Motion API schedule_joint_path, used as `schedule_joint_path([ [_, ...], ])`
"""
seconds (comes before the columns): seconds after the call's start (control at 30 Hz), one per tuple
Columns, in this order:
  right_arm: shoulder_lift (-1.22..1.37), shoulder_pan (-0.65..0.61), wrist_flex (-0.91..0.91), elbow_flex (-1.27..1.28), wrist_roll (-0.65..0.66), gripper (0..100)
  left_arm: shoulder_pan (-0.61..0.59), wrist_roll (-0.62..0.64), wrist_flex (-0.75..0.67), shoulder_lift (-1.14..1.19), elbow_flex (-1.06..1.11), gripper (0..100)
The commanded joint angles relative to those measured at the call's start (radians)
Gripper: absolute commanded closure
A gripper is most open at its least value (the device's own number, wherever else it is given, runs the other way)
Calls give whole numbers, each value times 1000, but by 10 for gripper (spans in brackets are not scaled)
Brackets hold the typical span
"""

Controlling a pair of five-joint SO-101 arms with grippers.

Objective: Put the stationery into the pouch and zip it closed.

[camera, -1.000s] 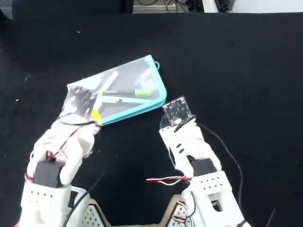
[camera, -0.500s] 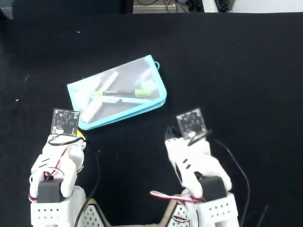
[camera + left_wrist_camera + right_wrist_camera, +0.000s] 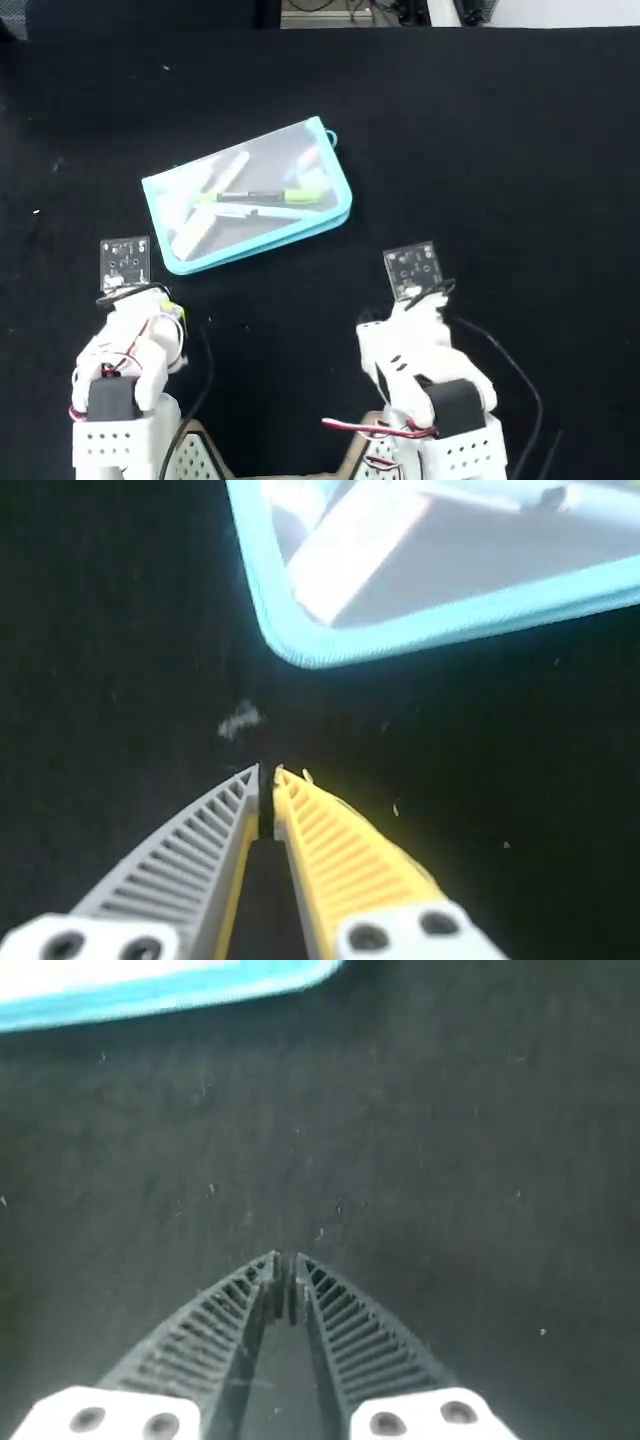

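Observation:
A clear pouch (image 3: 250,195) with a turquoise edge lies tilted on the black table, holding a yellow-green highlighter (image 3: 290,197) and other pens behind its see-through face. Its zip pull (image 3: 331,138) sits at the far right corner. My left gripper (image 3: 266,775) is shut and empty, a short way from the pouch's near-left corner (image 3: 300,650). My right gripper (image 3: 284,1263) is shut too, over bare table, with the pouch's edge (image 3: 150,995) farther off. In the high view both arms (image 3: 125,330) (image 3: 420,340) are drawn back near the table's front edge.
Black cloth covers the whole table (image 3: 480,150). Small bits of lint (image 3: 240,720) lie near the left gripper. Cables (image 3: 350,428) trail by the arm bases at the front edge.
Both arms have pulled back from the pouch toward the front of the table. The left gripper has left the pouch's left corner. The pouch has stayed in place.

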Motion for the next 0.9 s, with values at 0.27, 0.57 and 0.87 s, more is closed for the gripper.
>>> schedule_joint_path([
  [0.27, -93, 216, -195, 176, -11, 980, -15, 23, 9, -5, 101, 963],
  [0.57, -94, 224, -86, 177, -12, 983, -15, 25, 9, -3, 101, 964],
  [0.87, -96, 219, -86, 177, -12, 983, -18, 25, 9, -3, 101, 964],
])
